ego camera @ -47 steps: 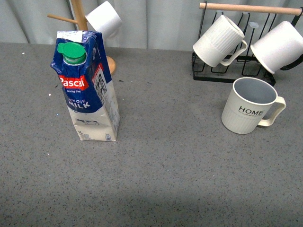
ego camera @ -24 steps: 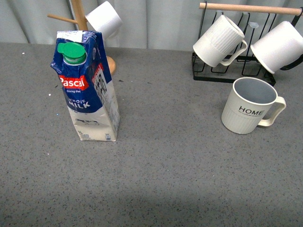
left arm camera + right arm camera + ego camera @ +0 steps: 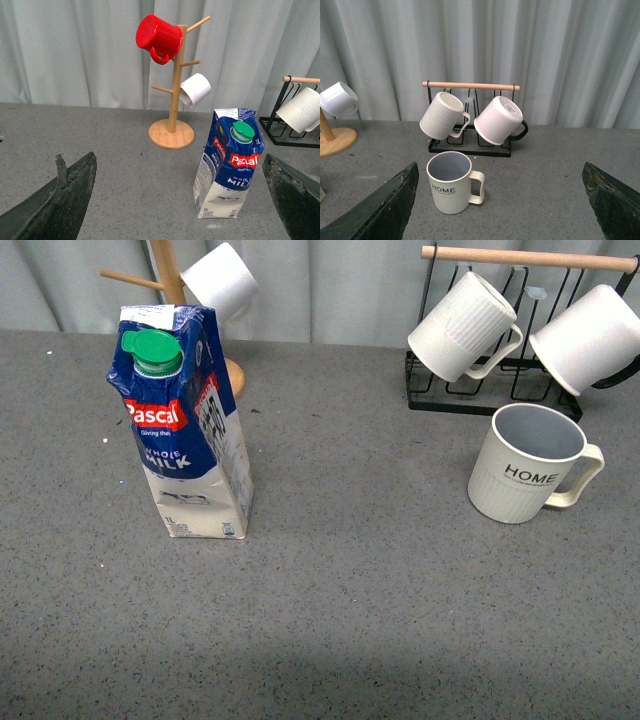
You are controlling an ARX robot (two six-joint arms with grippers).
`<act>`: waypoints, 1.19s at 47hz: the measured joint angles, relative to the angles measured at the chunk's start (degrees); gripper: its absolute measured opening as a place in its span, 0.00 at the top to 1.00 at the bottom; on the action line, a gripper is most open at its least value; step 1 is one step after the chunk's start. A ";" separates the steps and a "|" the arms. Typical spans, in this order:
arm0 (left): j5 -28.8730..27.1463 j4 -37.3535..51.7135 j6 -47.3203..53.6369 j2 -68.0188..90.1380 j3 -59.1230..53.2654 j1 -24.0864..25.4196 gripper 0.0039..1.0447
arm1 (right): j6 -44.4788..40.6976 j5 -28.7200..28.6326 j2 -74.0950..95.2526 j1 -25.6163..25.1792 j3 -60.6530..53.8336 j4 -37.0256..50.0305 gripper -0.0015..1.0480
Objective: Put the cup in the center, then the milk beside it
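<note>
The right gripper [image 3: 500,167] hangs spread wide and empty. The cup [image 3: 451,190] stands upright ahead of it, handle turned aside. It looks rigid, glazed and chippable, so pinch the wall at the rim. The rack [image 3: 470,145] crowds just beyond it; bare table [image 3: 380,570] lies inward. The left gripper [image 3: 179,165], likewise released, faces the milk [image 3: 229,172], tall and probably squashable.

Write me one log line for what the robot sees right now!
cup: upright, right of table, not grasped | milk: upright, left | left jaws: open | right jaws: open
</note>
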 joint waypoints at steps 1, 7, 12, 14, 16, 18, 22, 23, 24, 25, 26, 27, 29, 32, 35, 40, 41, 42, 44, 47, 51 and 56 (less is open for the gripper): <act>0.02 0.00 0.00 0.00 0.00 0.00 0.06 | -0.02 0.00 0.00 0.00 0.00 0.00 0.09; 0.02 0.00 0.02 0.00 0.00 0.00 0.06 | 0.00 0.00 0.00 0.00 0.00 0.00 0.09; 0.02 0.00 0.00 0.00 0.00 0.00 0.06 | 0.00 0.00 0.00 0.00 0.00 0.00 0.09; 0.02 0.00 0.00 0.00 0.00 0.00 0.06 | 0.00 0.00 0.00 0.00 0.00 0.00 0.09; 0.02 0.00 0.00 0.00 0.00 0.00 0.06 | 0.00 0.00 0.00 0.00 0.00 0.00 0.09; 0.00 0.00 0.00 0.00 0.00 0.00 0.06 | 0.00 0.00 0.00 0.00 0.00 0.00 0.09; 0.02 0.00 0.02 0.00 0.00 0.00 0.06 | -0.02 0.00 0.00 0.00 0.00 0.00 0.09; 0.02 0.00 0.00 0.00 0.00 0.00 0.06 | -0.17 0.35 0.02 0.04 0.00 -0.04 0.09; 0.00 0.00 0.00 0.00 0.00 0.00 0.06 | -0.39 0.72 0.07 0.17 0.00 -0.11 0.09; 0.00 0.00 0.00 0.00 0.00 0.00 0.06 | -1.36 3.34 0.37 0.92 0.04 -0.52 0.09; 0.02 0.00 0.02 0.00 0.00 0.00 0.06 | -2.78 6.84 1.07 2.29 0.17 -0.74 0.09; 0.00 0.00 0.00 0.00 0.00 0.00 0.06 | -4.98 12.22 2.51 3.63 0.31 -0.59 0.09; -0.02 0.00 0.00 0.00 0.00 0.00 0.06 | -8.20 15.78 5.84 4.31 0.48 0.90 0.09; 0.00 0.00 0.02 0.00 0.00 0.00 0.06 | -11.98 14.27 13.29 3.85 1.07 6.29 0.09; 0.00 0.00 0.00 0.00 0.00 0.00 0.06 | -13.60 10.27 24.17 2.45 2.99 13.31 0.09; 0.00 0.00 0.00 0.00 0.00 0.00 0.06 | -14.21 5.53 45.24 0.55 9.62 22.01 0.09; 0.00 0.00 0.02 0.00 0.00 0.00 0.06 | -14.10 4.72 50.01 0.31 11.52 22.47 0.09; 0.00 0.00 0.00 0.00 0.00 0.00 0.06 | -13.90 4.00 53.13 0.22 12.90 22.16 0.09; 0.00 0.00 0.00 0.00 0.00 0.00 0.06 | -13.16 1.64 60.22 -0.02 16.39 20.39 0.09; 0.00 0.00 0.00 0.00 0.00 0.00 0.06 | -12.17 -1.11 70.12 -0.48 22.10 17.75 0.09; 0.00 0.00 0.00 0.00 0.00 0.00 0.06 | -11.23 -1.92 79.60 -1.09 29.16 15.26 0.09; 0.00 0.00 0.00 0.00 0.00 0.00 0.06 | -9.70 -1.95 88.87 -1.42 36.83 12.39 0.09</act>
